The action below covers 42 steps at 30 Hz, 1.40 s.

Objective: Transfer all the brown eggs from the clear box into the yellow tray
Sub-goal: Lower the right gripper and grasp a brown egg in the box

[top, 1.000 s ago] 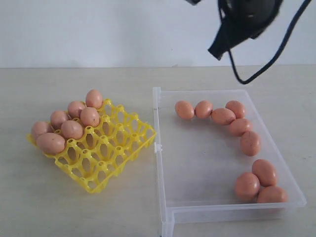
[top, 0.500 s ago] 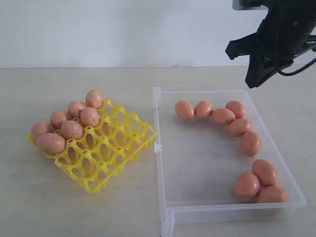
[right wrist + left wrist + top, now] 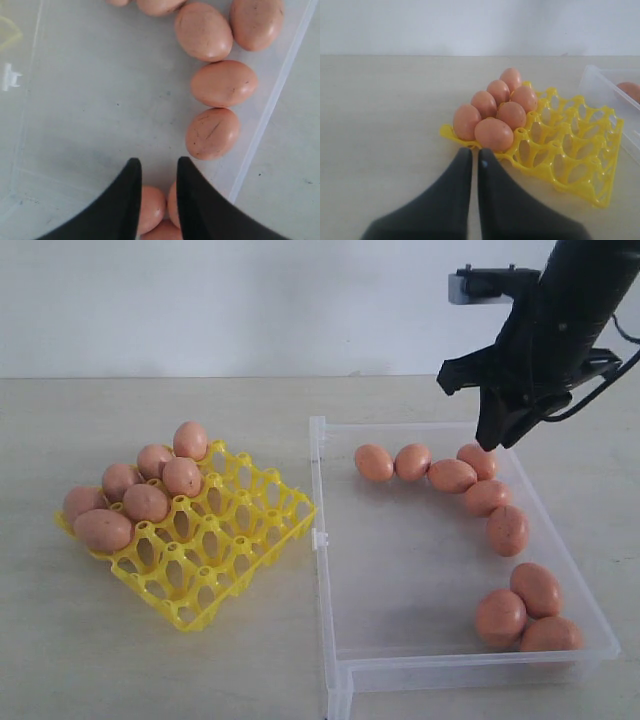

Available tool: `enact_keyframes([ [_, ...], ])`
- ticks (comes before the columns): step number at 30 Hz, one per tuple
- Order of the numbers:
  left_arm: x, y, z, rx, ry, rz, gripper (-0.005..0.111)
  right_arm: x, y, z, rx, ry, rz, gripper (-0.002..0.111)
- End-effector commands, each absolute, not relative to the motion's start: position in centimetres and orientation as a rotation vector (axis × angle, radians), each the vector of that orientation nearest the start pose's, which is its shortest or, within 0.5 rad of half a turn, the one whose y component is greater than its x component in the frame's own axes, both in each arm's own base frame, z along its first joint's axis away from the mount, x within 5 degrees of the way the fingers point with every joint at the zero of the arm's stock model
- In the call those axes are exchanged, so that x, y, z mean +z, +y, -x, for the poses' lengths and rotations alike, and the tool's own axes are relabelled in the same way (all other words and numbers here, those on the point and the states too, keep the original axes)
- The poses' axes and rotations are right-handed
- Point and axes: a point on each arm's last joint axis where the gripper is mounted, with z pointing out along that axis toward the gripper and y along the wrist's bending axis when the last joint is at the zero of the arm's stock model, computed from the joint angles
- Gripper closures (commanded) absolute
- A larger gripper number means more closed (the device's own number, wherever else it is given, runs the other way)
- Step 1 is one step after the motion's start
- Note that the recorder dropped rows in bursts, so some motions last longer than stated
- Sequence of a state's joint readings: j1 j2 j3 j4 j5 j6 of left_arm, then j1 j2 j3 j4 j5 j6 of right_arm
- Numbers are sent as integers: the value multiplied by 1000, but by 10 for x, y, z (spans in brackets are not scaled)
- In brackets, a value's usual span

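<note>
Nine eggs [image 3: 507, 530] sit in the box [image 3: 316, 500]; right hand [image 3: 156, 161] hovers parted, empty. Fragile, slippery-looking shells, so pinch the middle gently.

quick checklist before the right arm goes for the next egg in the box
1. right gripper empty: ok, nothing between the jaws.
2. Jaws wide enough for an egg: not ok, the gap looks narrower than the eggs below.
3. Lined up on one egg: not ok, the wrist view shows the gap over bare box floor.
4. brown eggs left in the clear box: ok, a curved line lies along its far and right sides.
5. Free cups in the yellow tray: ok, eggs fill only one corner.
6. left gripper out of the way: ok, shut, short of the tray.
</note>
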<state>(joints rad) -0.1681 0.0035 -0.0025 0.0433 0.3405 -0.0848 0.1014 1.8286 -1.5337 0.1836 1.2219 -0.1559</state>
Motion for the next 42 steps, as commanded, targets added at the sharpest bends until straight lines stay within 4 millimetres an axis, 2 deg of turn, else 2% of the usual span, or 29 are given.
enact_keyframes([
  [1, 183, -8, -53, -143, 1820, -104, 103, 242, 53, -378, 220, 3032, 346, 66],
  [4, 183, -8, -53, -143, 1820, -104, 103, 228, 51, -382, 182, 3071, 355, 57],
  [10, 183, -8, -53, -143, 1820, -104, 103, 212, 48, -386, 150, 3126, 277, 57],
  [18, 183, -8, -53, -143, 1820, -104, 103, 202, 46, -389, 108, 3161, 174, 57],
  [26, 183, -8, -53, -143, 1820, -104, 103, 182, 46, -392, 102, 3215, 158, 57],
  [34, 183, -8, -53, -143, 1820, -104, 103, 169, 40, -394, -11, 3246, 119, 57],
  [42, 183, -8, -53, -143, 1820, -104, 103, 133, 40, -397, -33, 3337, 90, 57],
])
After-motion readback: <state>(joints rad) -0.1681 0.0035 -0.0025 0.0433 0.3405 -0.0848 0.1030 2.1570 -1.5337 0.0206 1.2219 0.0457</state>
